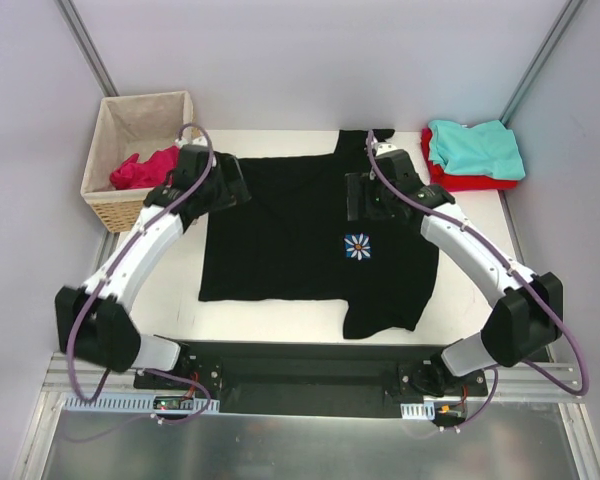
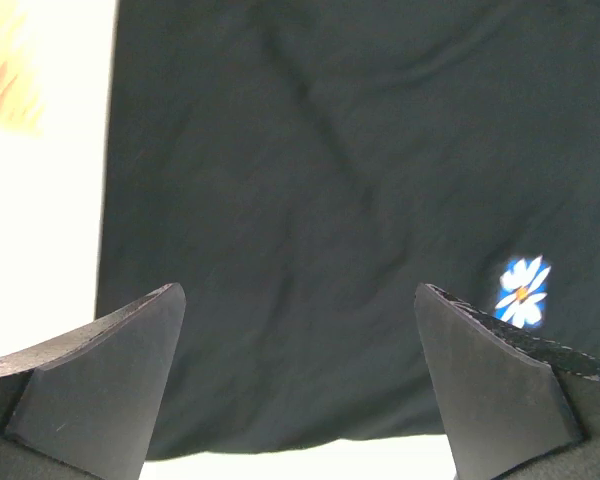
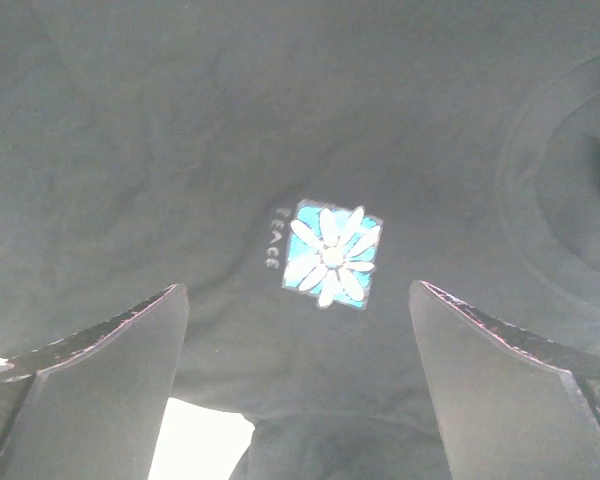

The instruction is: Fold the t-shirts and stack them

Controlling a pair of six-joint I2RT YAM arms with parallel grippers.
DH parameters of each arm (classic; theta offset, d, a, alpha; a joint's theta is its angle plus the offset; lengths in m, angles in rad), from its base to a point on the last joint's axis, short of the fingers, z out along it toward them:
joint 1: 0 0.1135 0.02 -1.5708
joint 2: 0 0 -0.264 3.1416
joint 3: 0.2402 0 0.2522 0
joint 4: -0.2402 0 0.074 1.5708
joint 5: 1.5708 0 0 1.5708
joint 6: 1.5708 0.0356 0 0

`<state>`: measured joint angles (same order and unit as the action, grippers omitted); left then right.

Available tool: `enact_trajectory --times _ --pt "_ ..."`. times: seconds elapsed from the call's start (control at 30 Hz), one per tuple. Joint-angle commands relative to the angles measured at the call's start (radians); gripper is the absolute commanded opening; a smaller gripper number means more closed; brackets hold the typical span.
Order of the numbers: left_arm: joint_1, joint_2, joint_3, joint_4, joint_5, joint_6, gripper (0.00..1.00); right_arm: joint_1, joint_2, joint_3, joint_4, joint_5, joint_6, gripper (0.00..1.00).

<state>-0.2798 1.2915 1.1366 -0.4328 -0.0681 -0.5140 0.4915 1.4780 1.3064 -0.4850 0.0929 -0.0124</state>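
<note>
A large black t-shirt [image 1: 290, 240] lies spread on the white table, with a small blue-and-white flower print [image 1: 358, 247] on its chest. My left gripper [image 1: 232, 188] hovers open over the shirt's far left part, and its wrist view shows black cloth [image 2: 310, 180] and the shirt's edge between the left gripper's [image 2: 297, 290] wide jaws. My right gripper [image 1: 362, 198] hangs open over the far right part, just beyond the print. In the right wrist view the right gripper [image 3: 297, 288] holds nothing above the flower print [image 3: 330, 254]. A teal t-shirt [image 1: 475, 147] lies folded on a red one [image 1: 468, 181] at the back right.
A wicker basket [image 1: 120, 208] with beige lining stands at the back left, with a crumpled magenta-pink t-shirt [image 1: 145, 168] inside. The table's white top [image 1: 170, 290] shows left of the black shirt. Grey walls close in the back and sides.
</note>
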Motion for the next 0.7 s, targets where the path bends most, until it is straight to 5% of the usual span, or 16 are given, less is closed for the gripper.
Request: enact_trajectory --times 0.0,0.3,0.67 --pt "0.013 0.240 0.185 0.131 0.177 0.054 0.99 0.041 -0.068 -0.007 0.002 0.039 -0.006 0.96" --pt "0.068 0.616 0.439 0.135 0.253 0.063 0.99 0.051 -0.160 -0.053 -0.024 0.088 -0.061 0.96" --pt "0.214 0.723 0.414 0.135 0.310 0.049 0.99 0.053 -0.183 -0.081 0.000 0.071 -0.047 0.96"
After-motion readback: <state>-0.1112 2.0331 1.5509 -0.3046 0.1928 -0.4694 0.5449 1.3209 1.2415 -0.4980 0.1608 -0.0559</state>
